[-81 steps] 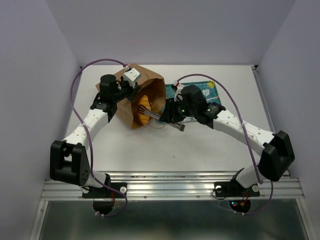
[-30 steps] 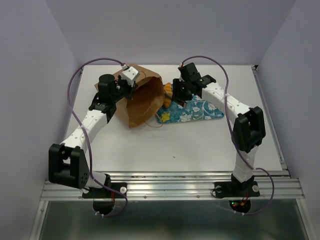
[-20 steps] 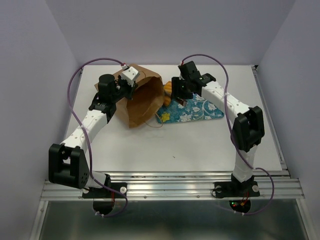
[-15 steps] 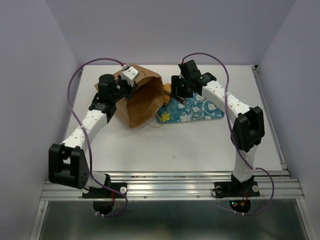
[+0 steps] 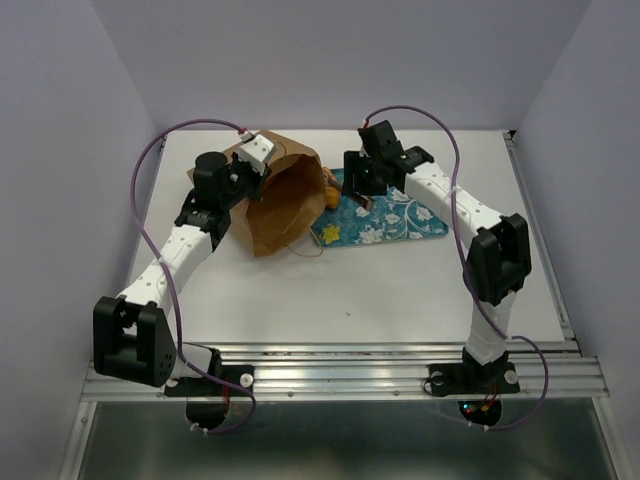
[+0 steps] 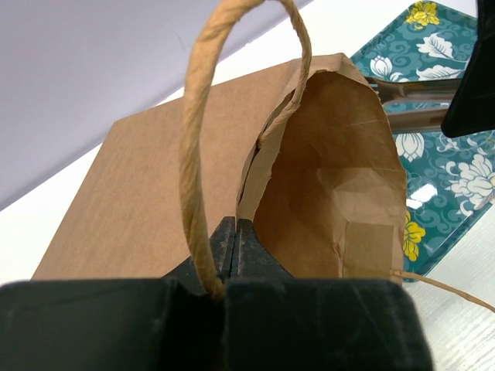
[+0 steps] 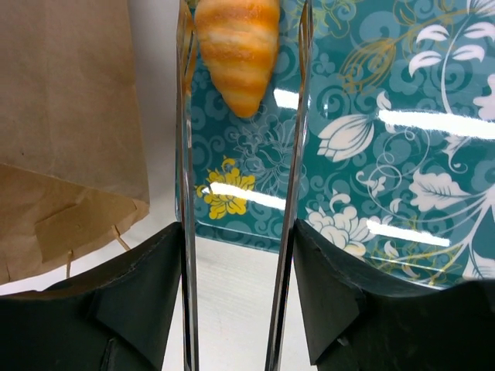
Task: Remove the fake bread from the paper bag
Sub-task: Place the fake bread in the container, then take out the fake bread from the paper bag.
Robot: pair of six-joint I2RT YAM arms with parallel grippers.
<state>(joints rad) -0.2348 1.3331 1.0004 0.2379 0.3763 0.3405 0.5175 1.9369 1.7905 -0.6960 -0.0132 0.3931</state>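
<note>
One glossy golden-orange toy croissant point(image 7: 236, 46) lies outside the bag, on the left end of a teal floral tray point(image 7: 387, 178), just beside the bag's mouth. In the top view it shows only as a small orange spot between bag and tray.

The tall brown kraft paper bag point(image 5: 283, 205) lies on its side on the white table point(image 5: 400, 290), its open mouth turned toward the tray and the near edge. The left wrist view looks into it and shows bare brown paper down to the folded bottom. One thin string handle point(image 6: 193, 154) arches up over the rim, and another trails loose on the table in front of the mouth.

The right gripper point(image 7: 242, 23) hangs over the tray holding metal tongs, their two slim arms spread wide on either side of the croissant. There is clear space on one side and the pastry sits close against the other arm of the tongs, so it is not clamped. The right arm rises from its near base, bends at the elbow, and reaches far and leftward to the tray's corner next to the bag.

The left gripper point(image 6: 236, 236) is pinched closed on the bag's upper rim, holding the mouth open. The left arm stretches forward and inward from its base, a purple cable point(image 5: 150, 190) looping beside it.
</note>
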